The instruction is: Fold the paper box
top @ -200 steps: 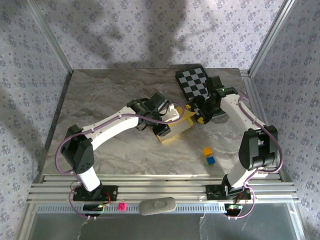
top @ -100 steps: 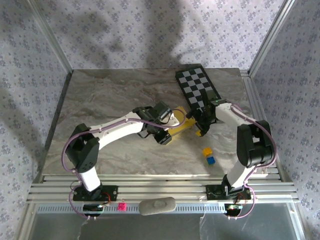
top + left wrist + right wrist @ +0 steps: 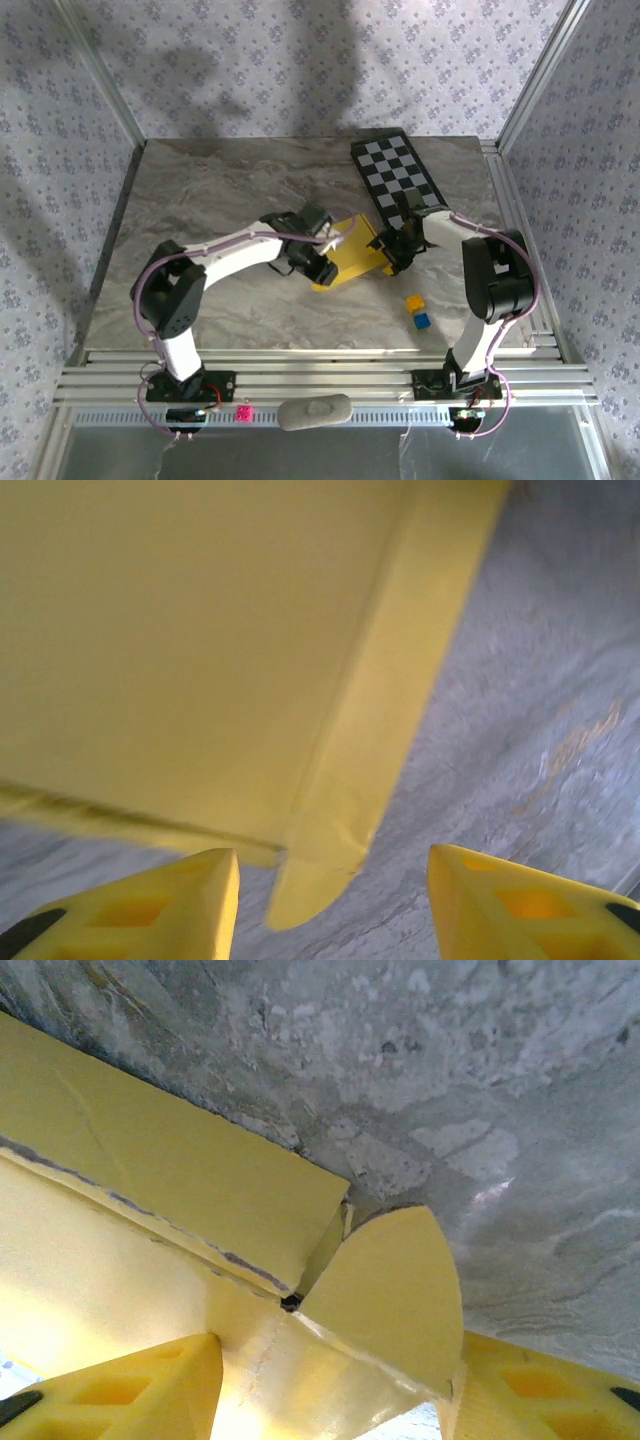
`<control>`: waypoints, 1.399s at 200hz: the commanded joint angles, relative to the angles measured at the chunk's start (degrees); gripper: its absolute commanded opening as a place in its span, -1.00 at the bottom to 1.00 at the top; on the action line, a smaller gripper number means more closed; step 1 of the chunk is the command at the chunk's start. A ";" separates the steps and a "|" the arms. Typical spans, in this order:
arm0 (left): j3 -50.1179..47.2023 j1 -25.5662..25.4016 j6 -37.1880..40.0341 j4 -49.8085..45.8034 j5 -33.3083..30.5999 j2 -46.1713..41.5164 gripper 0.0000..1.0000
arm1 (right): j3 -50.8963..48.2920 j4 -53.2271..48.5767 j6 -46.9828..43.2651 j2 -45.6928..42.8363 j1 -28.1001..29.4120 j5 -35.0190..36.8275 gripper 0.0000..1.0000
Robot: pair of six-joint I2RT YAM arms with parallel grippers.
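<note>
1. Top external view: a grey-beige marbled worktop [image 3: 230,200] sits inside a booth of pale wallpaper with a small floral print, framed by aluminium posts, with ribbed aluminium rails along the near edge.
2. A black-and-white chequered board [image 3: 398,178] lies at the far right of the worktop. A small yellow cube [image 3: 414,301] and a blue cube [image 3: 421,320] sit touching each other near the right arm's base, apart from everything else.
3. The paper box [image 3: 352,258] lies roughly flat near the middle of the worktop, slightly right of centre. It lies just in front of the chequered board, with both arms reaching in to it from opposite sides.
4. Left wrist view: the left gripper [image 3: 333,905] has its yellow fingers [image 3: 150,910] well apart. A broad yellow panel of the box fills the upper frame, and a narrow side flap runs down from it. The flap's rounded end hangs in the gap between the fingers, with bare marble beside it, and neither finger visibly presses on the cardboard.
5. Right wrist view: the right gripper [image 3: 335,1390] also has its jaws apart, straddling a corner of the box. A folded side strip and a rounded tab meet there, and the tab's edge reaches the right-hand finger [image 3: 545,1390]. Whether the fingers actually squeeze the cardboard cannot be told.
</note>
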 commanded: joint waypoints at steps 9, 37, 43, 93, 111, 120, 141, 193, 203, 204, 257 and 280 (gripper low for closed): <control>-1.45 11.41 -19.28 1.05 7.13 -6.07 -0.13 | 1.14 -2.25 -0.07 1.58 0.52 2.16 0.13; -2.41 17.95 -31.12 -0.19 14.86 -1.74 -0.39 | 2.50 -3.26 -0.49 1.71 0.97 2.42 0.13; -1.77 17.88 -32.70 -0.66 15.51 -0.73 -0.40 | 2.61 -3.44 -0.54 1.73 1.06 2.49 0.13; -3.74 16.08 -52.16 1.91 14.94 1.27 -0.48 | 3.16 -3.84 -0.46 1.58 1.20 3.22 0.13; -4.96 14.86 -56.28 5.47 14.65 1.23 -0.48 | 3.14 -3.88 -0.34 1.53 1.24 3.15 0.13; -4.66 14.08 -57.02 5.64 14.01 1.75 -0.48 | 3.23 -3.73 -0.30 1.62 1.23 3.13 0.13; -3.13 12.99 -57.02 4.60 13.23 3.79 -0.48 | 3.44 -3.62 -0.20 1.79 1.22 2.98 0.13; -1.53 12.51 -56.34 4.00 12.53 7.42 -0.50 | 3.94 -3.64 -0.23 2.23 1.21 2.87 0.12; -1.73 12.47 -56.38 4.54 12.44 7.69 -0.52 | 3.96 -3.62 -0.28 2.25 1.19 2.91 0.12; -1.74 12.48 -56.38 4.51 12.44 7.76 -0.52 | 4.03 -3.62 -0.26 2.24 1.19 2.89 0.12; -1.60 11.28 -56.48 4.01 11.89 8.65 -0.65 | 4.18 -3.45 -0.05 2.59 1.27 2.78 0.11; -2.78 11.18 -56.23 3.32 10.13 7.17 -0.66 | 4.43 -3.36 0.02 2.79 1.19 2.78 0.11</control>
